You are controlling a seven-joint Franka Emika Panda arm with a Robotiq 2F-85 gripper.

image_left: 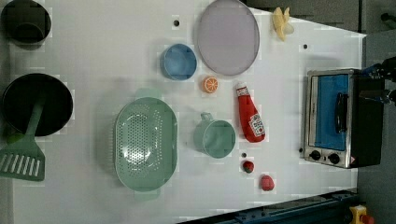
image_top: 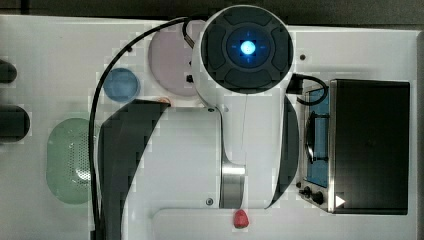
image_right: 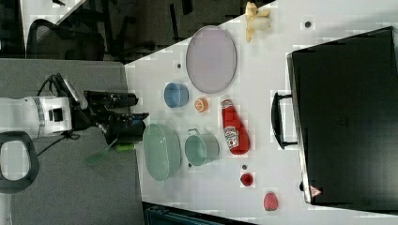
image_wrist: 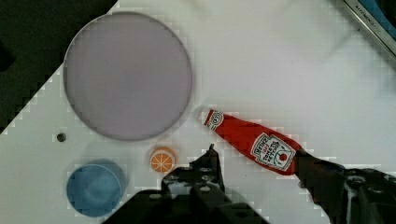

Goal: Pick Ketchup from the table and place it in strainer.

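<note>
I see a white label with dark marks on the slim red ketchup bottle point(image_wrist: 252, 142), but the words are too small for me to read.

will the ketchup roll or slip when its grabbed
Probably it could roll: the ketchup lies on its side on the smooth white table, and its body looks rounded. It tapers toward the white cap, so a pinch near the neck may slip; the wider labelled middle seems safer. It looks like a small toy bottle, so likely light.
</note>
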